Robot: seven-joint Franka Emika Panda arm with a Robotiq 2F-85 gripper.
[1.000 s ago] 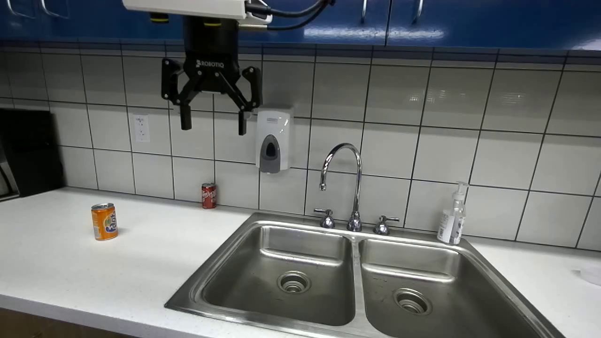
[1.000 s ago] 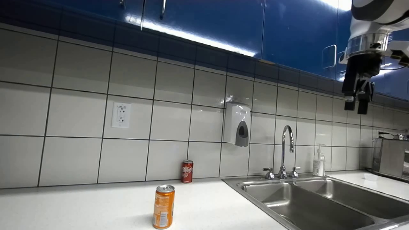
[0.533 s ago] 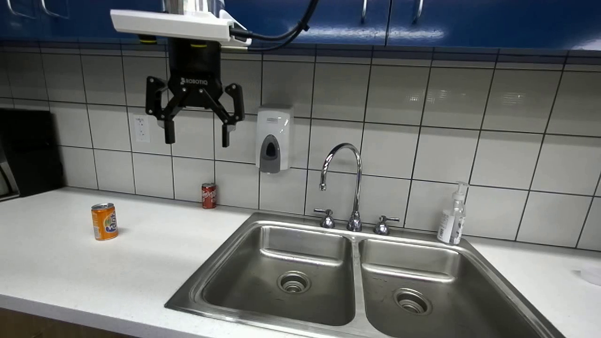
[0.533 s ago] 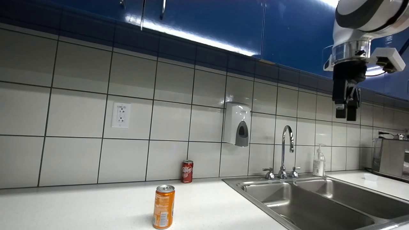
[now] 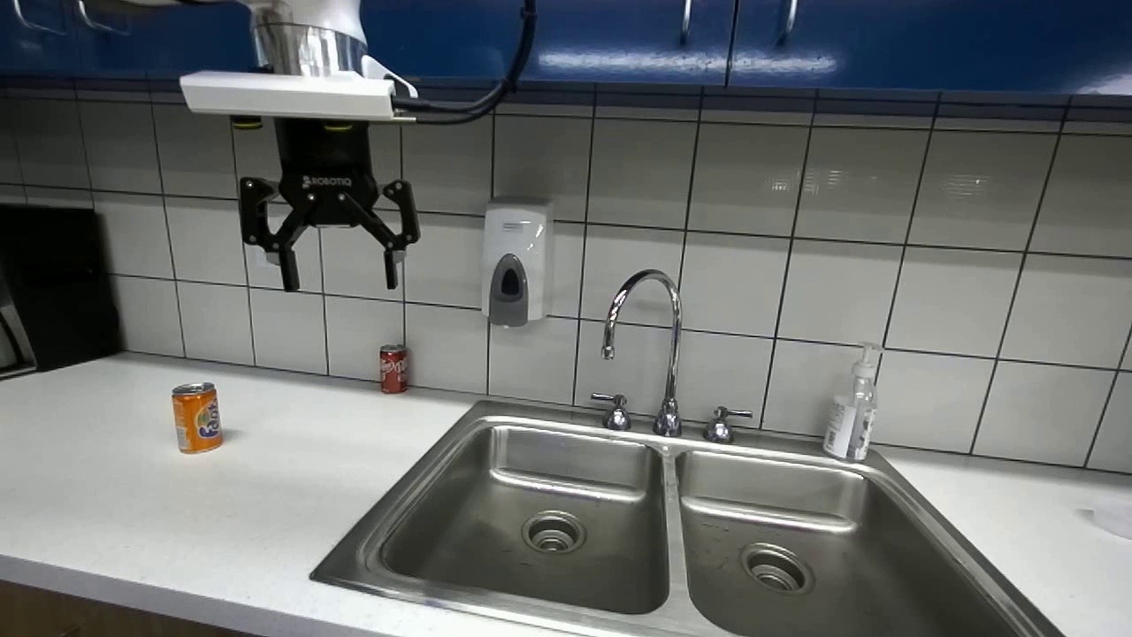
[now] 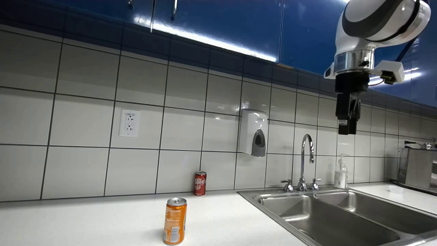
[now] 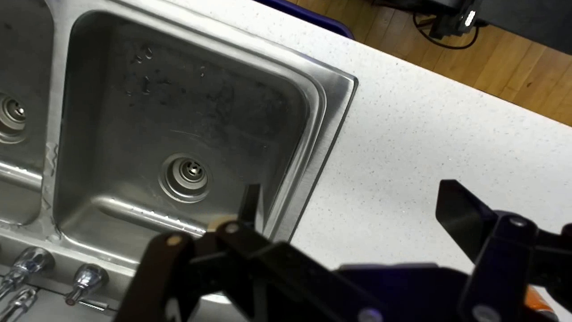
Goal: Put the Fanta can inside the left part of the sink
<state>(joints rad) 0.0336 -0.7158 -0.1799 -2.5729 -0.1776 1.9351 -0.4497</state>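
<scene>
The Fanta can, orange with a silvery top, stands upright on the white counter left of the sink in both exterior views [image 5: 196,418] [image 6: 174,221]. In the wrist view only an orange sliver of the can [image 7: 537,300] shows behind my right-hand finger. The left part of the sink [image 5: 460,540] is the steel basin nearer the can; nothing lies in it. It also shows in the wrist view [image 7: 232,120]. My gripper [image 5: 340,285] is open and empty, pointing down, high above the counter. In the wrist view my gripper [image 7: 348,190] spans the sink's edge and the counter.
A red can [image 5: 393,369] stands by the tiled wall. A tall faucet [image 5: 674,345] rises behind the sink, in line with the divider between the basins. A wall soap dispenser [image 5: 522,230] and a pump bottle [image 5: 852,416] are at the back. Blue cabinets [image 5: 884,44] hang above.
In both exterior views my gripper has moved leftward and down, toward the Fanta can's side and lower above the counter. It stays open. The cans have not moved.
</scene>
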